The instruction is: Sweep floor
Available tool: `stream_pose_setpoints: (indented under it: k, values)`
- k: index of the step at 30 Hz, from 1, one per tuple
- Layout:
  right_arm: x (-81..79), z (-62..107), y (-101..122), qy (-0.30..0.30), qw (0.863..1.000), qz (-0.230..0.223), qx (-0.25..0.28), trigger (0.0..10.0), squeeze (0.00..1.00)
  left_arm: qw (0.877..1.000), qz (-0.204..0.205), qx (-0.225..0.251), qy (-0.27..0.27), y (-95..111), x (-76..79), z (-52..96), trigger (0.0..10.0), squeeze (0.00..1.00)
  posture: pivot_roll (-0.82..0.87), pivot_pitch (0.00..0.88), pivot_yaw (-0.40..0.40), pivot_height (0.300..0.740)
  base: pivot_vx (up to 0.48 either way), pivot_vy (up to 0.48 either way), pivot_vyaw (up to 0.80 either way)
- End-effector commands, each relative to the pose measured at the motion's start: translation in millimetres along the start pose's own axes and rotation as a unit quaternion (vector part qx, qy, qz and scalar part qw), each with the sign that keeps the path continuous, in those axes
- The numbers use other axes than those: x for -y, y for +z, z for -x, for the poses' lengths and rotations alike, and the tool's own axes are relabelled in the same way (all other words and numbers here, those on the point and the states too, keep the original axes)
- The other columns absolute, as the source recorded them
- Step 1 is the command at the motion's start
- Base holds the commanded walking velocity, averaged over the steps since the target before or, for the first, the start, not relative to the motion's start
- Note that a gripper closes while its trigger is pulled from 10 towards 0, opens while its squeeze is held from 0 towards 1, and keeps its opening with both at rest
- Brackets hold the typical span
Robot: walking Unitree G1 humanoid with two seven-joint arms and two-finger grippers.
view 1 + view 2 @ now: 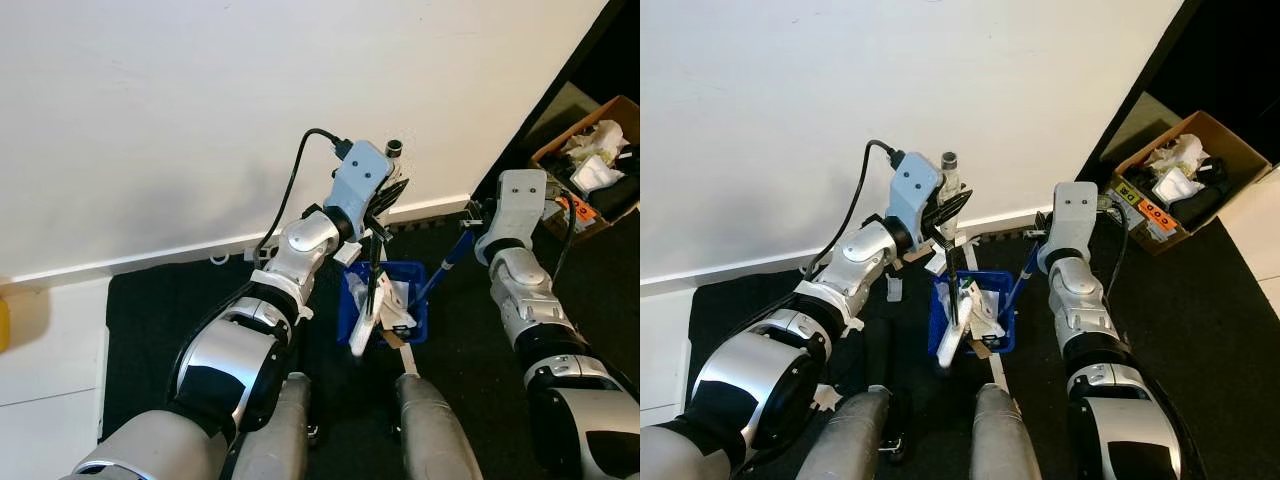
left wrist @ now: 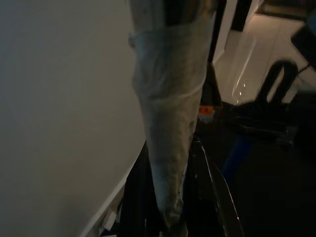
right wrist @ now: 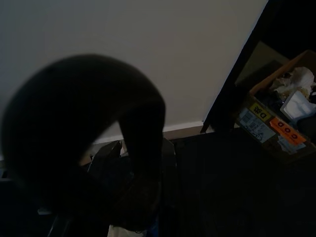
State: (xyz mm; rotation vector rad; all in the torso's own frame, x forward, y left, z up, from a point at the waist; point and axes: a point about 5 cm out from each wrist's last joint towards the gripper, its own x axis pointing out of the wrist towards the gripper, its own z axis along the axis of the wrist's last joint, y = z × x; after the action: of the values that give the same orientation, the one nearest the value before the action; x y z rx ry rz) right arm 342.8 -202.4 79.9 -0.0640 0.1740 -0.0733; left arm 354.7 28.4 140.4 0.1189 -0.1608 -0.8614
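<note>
Left hand (image 1: pixel 385 205) pinching brush handle (image 1: pixel 374 262) upright over blue dustpan (image 1: pixel 383 300) on black floor mat (image 1: pixel 160 300), right hand (image 1: pixel 472 215) on dustpan's blue stick (image 1: pixel 440 272), finger state unclear; risk: scraps (image 1: pixel 398 298) spilling if dustpan tips.

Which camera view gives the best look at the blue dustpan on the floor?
The right eye view shows the blue dustpan best: its rim and the paper scraps inside are in sight, though partly behind the brush. The left eye view shows it too, partly behind the brush. The left wrist view shows only a blue handle in the dark; the right wrist view shows nothing recognisable of it.
</note>
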Motion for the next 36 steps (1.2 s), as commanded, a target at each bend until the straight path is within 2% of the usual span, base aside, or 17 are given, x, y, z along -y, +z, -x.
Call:
stream_pose_setpoints:
  k: [1,3,6,8,9,11,12,13,16,19,21,23,25,27,29,31,36]
  values:
    - [0.8,4.8,-15,0.000,1.000,0.002,-0.031,10.0,0.00,0.998,-0.009,0.056,-0.009,23,-2.1,-9.1,10.0,0.00,-0.05,0.205,0.025,0.740,0.000,0.000,0.00]
    - [1.2,4.7,-15,-0.001,1.000,0.002,-0.030,10.0,0.00,0.998,-0.016,0.065,-0.012,29,-7.0,-8.6,10.0,0.00,-0.05,0.203,0.026,0.740,0.000,0.000,0.00]
    - [1.3,4.9,-15,-0.002,1.000,0.000,-0.031,10.0,0.00,0.996,-0.041,0.077,-0.033,48,-33.4,1.9,10.0,0.00,-0.04,0.186,0.027,0.740,0.000,0.000,0.00]
    - [1.1,5.0,-16,-0.002,1.000,-0.001,-0.031,10.0,0.00,0.995,-0.048,0.078,-0.042,51,-38.9,5.8,10.0,0.00,-0.03,0.183,0.028,0.740,0.000,0.000,0.00]
    - [1.2,4.9,-16,-0.003,0.999,-0.004,-0.032,10.0,0.00,0.994,-0.044,0.082,-0.059,57,-47.4,13.7,10.0,0.00,-0.03,0.177,0.027,0.740,0.000,0.000,0.00]
    - [1.3,4.9,-16,-0.003,0.999,-0.005,-0.032,10.0,0.00,0.994,-0.040,0.083,-0.066,59,-50.4,17.5,10.0,0.00,-0.03,0.172,0.028,0.740,0.000,0.000,0.00]
    - [1.0,5.0,-17,-0.003,0.999,-0.007,-0.034,10.0,0.00,0.992,-0.034,0.080,-0.092,62,-55.4,27.9,10.0,0.00,-0.02,0.165,0.028,0.740,0.000,0.000,0.00]
    - [1.0,4.9,-17,-0.003,0.999,-0.008,-0.035,10.0,0.00,0.991,-0.033,0.079,-0.101,62,-56.4,31.5,10.0,0.00,-0.02,0.163,0.028,0.740,0.000,0.000,0.00]
    - [0.7,4.9,-18,-0.002,0.999,-0.009,-0.036,10.0,0.00,0.991,-0.029,0.076,-0.107,64,-58.4,36.9,10.0,0.00,-0.01,0.155,0.028,0.740,0.000,0.000,0.00]
    - [-0.1,5.0,-20,-0.001,0.999,-0.011,-0.039,10.0,0.00,0.991,-0.027,0.071,-0.112,66,-64.3,52.9,10.0,0.00,-0.01,0.139,0.026,0.740,0.000,0.000,0.00]
    - [-0.2,5.0,-20,-0.001,0.999,-0.011,-0.039,10.0,0.00,0.991,-0.027,0.070,-0.113,67,-65.3,55.8,10.0,0.00,-0.01,0.139,0.026,0.740,0.000,0.000,0.00]
    - [-0.5,4.8,-20,0.000,0.999,-0.014,-0.040,10.0,0.00,0.993,-0.036,0.063,-0.097,68,-72.6,65.0,10.0,0.00,0.00,0.122,0.024,0.740,0.000,0.000,0.00]
    - [-1.0,3.8,-19,0.001,0.999,-0.033,-0.039,10.0,0.00,0.995,-0.068,0.027,-0.060,65,-87.5,78.3,10.0,0.00,0.01,0.108,0.023,0.740,0.000,0.000,0.00]
    - [-1.1,3.4,-19,0.001,0.998,-0.041,-0.038,10.0,0.00,0.996,-0.077,0.016,-0.052,64,-91.2,82.6,10.0,0.00,0.01,0.108,0.023,0.740,0.000,0.000,0.00]
    - [-1.0,3.0,-19,0.002,0.997,-0.068,-0.037,10.0,0.00,0.995,-0.094,-0.002,-0.014,65,-101.7,91.7,10.0,0.00,0.02,0.094,0.022,0.740,0.000,0.000,0.00]
    - [0.3,3.2,-19,0.003,0.996,-0.083,-0.037,10.0,0.00,0.994,-0.107,0.000,0.028,71,-112.2,98.4,10.0,0.00,0.02,0.086,0.022,0.740,0.000,0.000,0.00]
    - [4.6,4.5,-22,-0.004,0.994,-0.103,-0.039,10.0,0.00,0.992,-0.111,0.009,0.062,82,-122.5,106.2,10.0,0.00,0.03,0.075,0.019,0.740,0.000,0.000,0.00]
